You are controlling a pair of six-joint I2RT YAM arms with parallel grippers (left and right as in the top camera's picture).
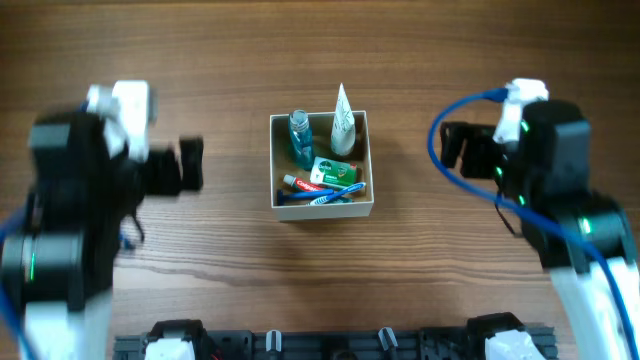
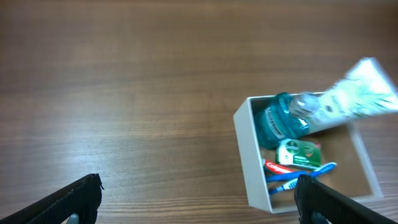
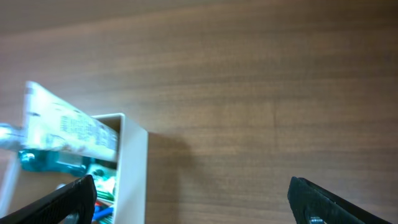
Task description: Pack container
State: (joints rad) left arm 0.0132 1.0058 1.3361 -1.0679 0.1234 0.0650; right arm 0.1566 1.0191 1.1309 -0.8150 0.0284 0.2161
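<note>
The container (image 1: 278,203), a square white box with a tan inside, sits mid-table. In it lie a blue bottle (image 1: 300,135), a white tube (image 1: 343,122) leaning over the far rim, a green packet (image 1: 334,170), a red-and-white toothpaste tube (image 1: 308,184) and a blue toothbrush (image 1: 322,197). My left gripper (image 1: 190,165) is open and empty, left of the box. My right gripper (image 1: 455,145) is open and empty, right of the box. The left wrist view shows the container (image 2: 252,158) beyond the open fingers (image 2: 199,198). The right wrist view shows the container's wall (image 3: 132,168) and open fingers (image 3: 193,196).
The wooden table (image 1: 450,270) carries only the box. A black rail (image 1: 330,345) runs along the near edge between the arm bases.
</note>
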